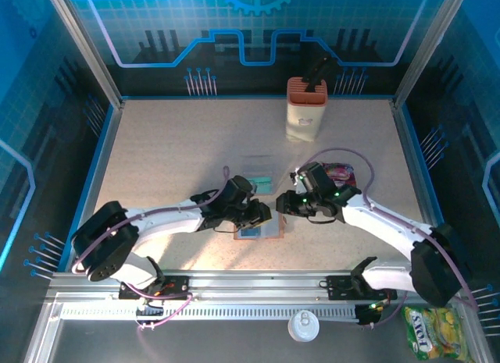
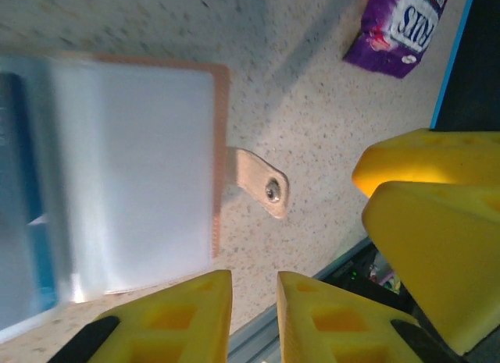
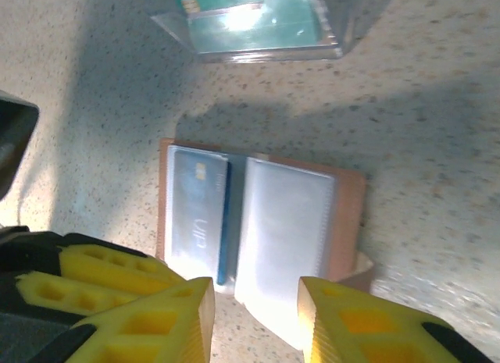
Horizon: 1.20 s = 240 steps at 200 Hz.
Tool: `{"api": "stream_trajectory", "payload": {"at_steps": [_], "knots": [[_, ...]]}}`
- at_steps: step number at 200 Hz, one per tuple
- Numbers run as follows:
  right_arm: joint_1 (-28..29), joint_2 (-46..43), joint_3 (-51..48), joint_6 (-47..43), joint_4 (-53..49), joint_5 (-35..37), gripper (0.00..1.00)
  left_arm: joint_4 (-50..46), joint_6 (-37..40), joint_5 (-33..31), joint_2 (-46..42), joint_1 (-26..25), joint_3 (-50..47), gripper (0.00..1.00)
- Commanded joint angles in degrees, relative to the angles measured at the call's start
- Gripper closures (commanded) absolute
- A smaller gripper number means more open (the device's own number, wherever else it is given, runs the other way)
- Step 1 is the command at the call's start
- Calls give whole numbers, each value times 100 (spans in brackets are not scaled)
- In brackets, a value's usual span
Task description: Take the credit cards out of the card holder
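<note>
Right wrist view: open brown leather-like card holder (image 3: 344, 215) lies flat on the speckled surface (image 3: 430, 105), with a teal-blue credit card (image 3: 199, 215) sleeved inside. I judge the card thin, stiff and slippery, so I'd pinch its exposed edge. Right gripper (image 3: 255, 300) hovers with its jaws apart, empty; left gripper (image 2: 255, 289) is narrowly apart, empty.

Robot lab cell: alu frame (image 1: 234, 281), blue panels (image 1: 258, 35).
</note>
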Motion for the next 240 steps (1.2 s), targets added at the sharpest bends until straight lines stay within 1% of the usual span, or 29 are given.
{"api": "stream_trajectory", "payload": {"at_steps": [1, 41, 82, 140, 190, 210, 240], "knots": [[242, 305, 350, 79, 277, -208, 66, -490, 211, -189, -353, 237, -304, 79], [706, 1029, 733, 108, 404, -467, 67, -591, 265, -107, -818, 679, -783, 82], [1009, 1459, 735, 140, 349, -610, 67, -501, 264, -28, -919, 849, -1059, 84], [1125, 1671, 341, 144, 253, -686, 67, -345, 237, 22, -606, 899, -1229, 85], [1130, 1841, 89, 82, 216, -689, 67, -327, 222, -18, -552, 905, -1324, 85], [1131, 1855, 30, 52, 186, -622, 67, -335, 217, -19, -530, 903, -1337, 85], [1130, 1936, 101, -58, -120, -277, 67, -321, 207, -12, -521, 899, -1337, 86]]}}
